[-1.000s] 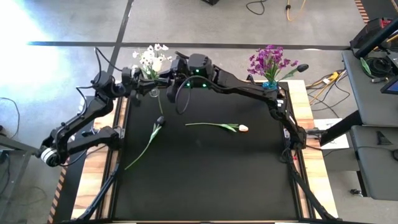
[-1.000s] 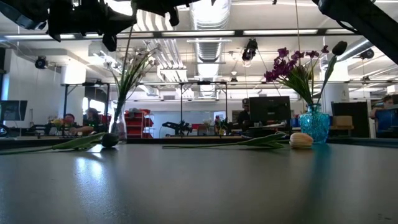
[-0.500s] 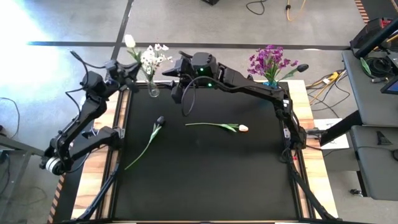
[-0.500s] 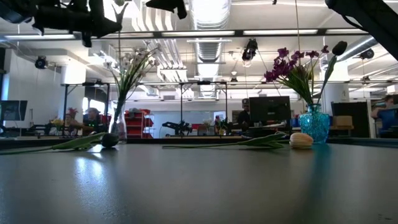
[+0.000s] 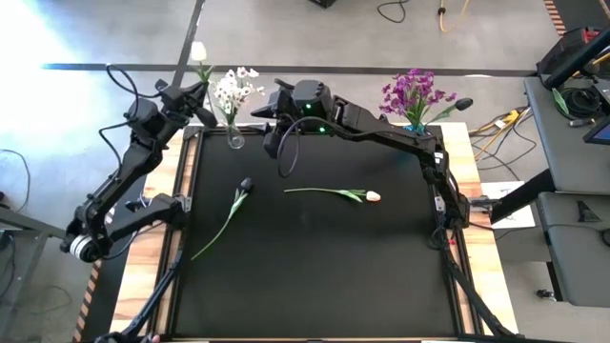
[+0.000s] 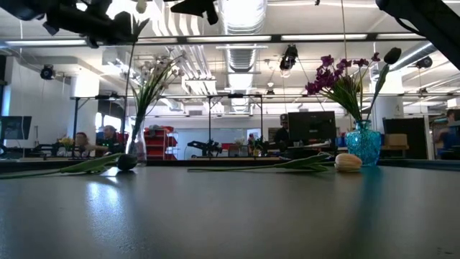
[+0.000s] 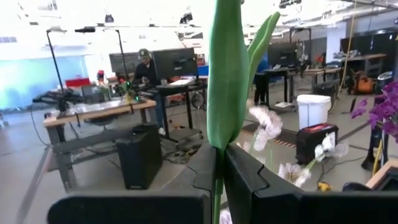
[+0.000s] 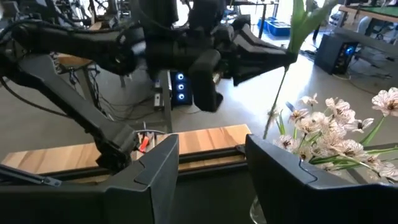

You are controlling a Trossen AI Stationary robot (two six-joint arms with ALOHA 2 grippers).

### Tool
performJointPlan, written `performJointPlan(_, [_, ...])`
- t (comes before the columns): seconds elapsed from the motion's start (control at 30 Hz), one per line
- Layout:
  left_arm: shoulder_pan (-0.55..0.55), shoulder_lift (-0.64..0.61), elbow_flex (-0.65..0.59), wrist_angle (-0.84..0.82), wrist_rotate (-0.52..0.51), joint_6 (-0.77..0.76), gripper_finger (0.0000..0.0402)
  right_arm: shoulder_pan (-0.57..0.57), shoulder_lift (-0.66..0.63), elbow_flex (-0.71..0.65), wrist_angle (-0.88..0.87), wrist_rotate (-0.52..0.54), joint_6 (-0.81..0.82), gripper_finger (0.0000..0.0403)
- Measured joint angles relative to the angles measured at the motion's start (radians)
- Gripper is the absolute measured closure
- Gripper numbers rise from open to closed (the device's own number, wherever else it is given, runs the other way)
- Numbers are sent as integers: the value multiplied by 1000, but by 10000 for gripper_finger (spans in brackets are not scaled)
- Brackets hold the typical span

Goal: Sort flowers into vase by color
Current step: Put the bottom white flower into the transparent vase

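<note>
My left gripper point(image 5: 193, 95) is shut on a cream tulip, bud point(image 5: 198, 50) up, just left of the clear vase point(image 5: 234, 140) that holds white sprays point(image 5: 233, 88). The stem's lower end point(image 8: 267, 127) hangs beside those sprays; whether it is inside the vase I cannot tell. My right gripper point(image 8: 211, 165) is open, hovering right of the vase point(image 5: 269, 129) and touching nothing. A dark tulip point(image 5: 245, 183) and another cream tulip point(image 5: 373, 196) lie flat on the black table. The blue vase point(image 5: 414, 129) holds magenta sprays point(image 5: 412, 93) and a dark tulip point(image 5: 463, 102). My left gripper pinches the cream tulip's stem and leaf point(image 7: 219, 155) between its two fingers point(image 7: 202, 171), partway down from the bud. The fingers lie across the stem, coming about level from the table's left. The tulip is lifted clear and nearly upright, its lower stem point(image 6: 129, 86) hanging below the fingers.
Both vases stand at the table's far edge, clear one point(image 6: 136, 147) left, blue one point(image 6: 363, 142) right. Wooden strips point(image 5: 152, 257) flank the black mat. A cable loop point(image 5: 286, 157) hangs under the right arm. People and desks show in the room beyond.
My left gripper has swung away from the spot above the clear vase, toward the table's far left corner and a little upward, staying shut on the cream tulip. The bud has moved from above the white sprays to beyond the far edge, left of the vase.
</note>
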Motion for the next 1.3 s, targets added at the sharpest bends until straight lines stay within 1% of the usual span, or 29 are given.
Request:
performJointPlan(0.17, [0,24,-49,172,1,-25,402,0,0,0,0,0,-3,236])
performJointPlan(0.3, [0,42,-82,201,1,-35,401,0,0,0,0,0,-10,242])
performJointPlan(0.47, [1,55,-136,311,-5,-57,401,0,0,0,0,0,-10,249])
performJointPlan(0.7, [2,54,-233,391,-16,-87,401,0,0,0,0,0,-7,258])
performJointPlan(0.77, [2,55,-257,409,-33,-91,401,0,0,0,0,0,-7,259])
performJointPlan(0.97, [5,64,-320,417,-43,-86,401,0,0,0,0,0,4,258])
performJointPlan(1.1, [6,85,-349,433,-46,-77,401,0,0,0,-1,0,4,263])
performJointPlan(1.23, [6,122,-379,467,-88,-68,401,0,0,0,-2,0,3,269])
performJointPlan(1.3, [6,141,-381,470,-91,-45,401,0,0,0,-4,0,3,271])
